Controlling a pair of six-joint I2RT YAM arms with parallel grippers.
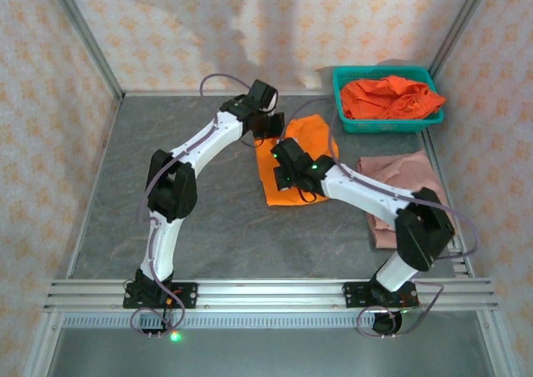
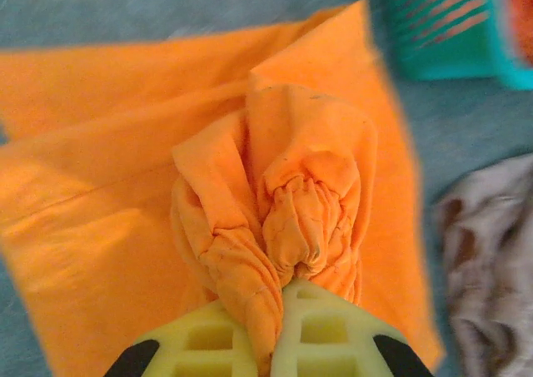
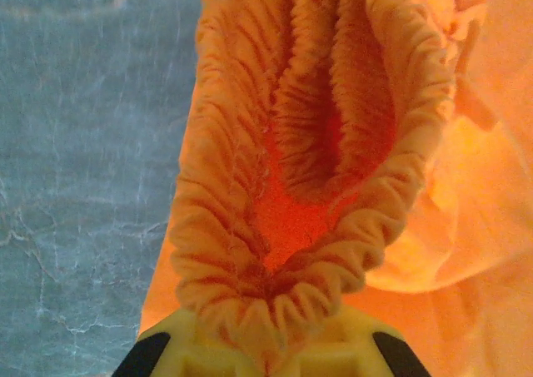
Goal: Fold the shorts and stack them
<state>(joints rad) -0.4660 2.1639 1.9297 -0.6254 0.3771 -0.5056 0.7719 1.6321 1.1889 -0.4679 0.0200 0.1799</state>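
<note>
Fold step in hand: orange shorts (image 1: 312, 136) are lying spread beneath both grippers. Left gripper (image 2: 279, 314) is pinching bunched cloth at its tips. Right gripper (image 3: 266, 348) is clamping the gathered waistband (image 3: 216, 227). Next move, as judged: both are needing to open together, letting the cloth go.

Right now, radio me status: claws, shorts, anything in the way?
Left claw shut on orange shorts. Right claw shut on same shorts' waistband. Pink shorts alongside, teal basket behind; nothing blocking.

The top camera looks down from high on the near side across the whole table (image 1: 225, 227). Both wrist cameras sit close over orange shorts (image 1: 310, 134) (image 2: 108, 194) (image 3: 325, 127), probably one shared pair.
</note>
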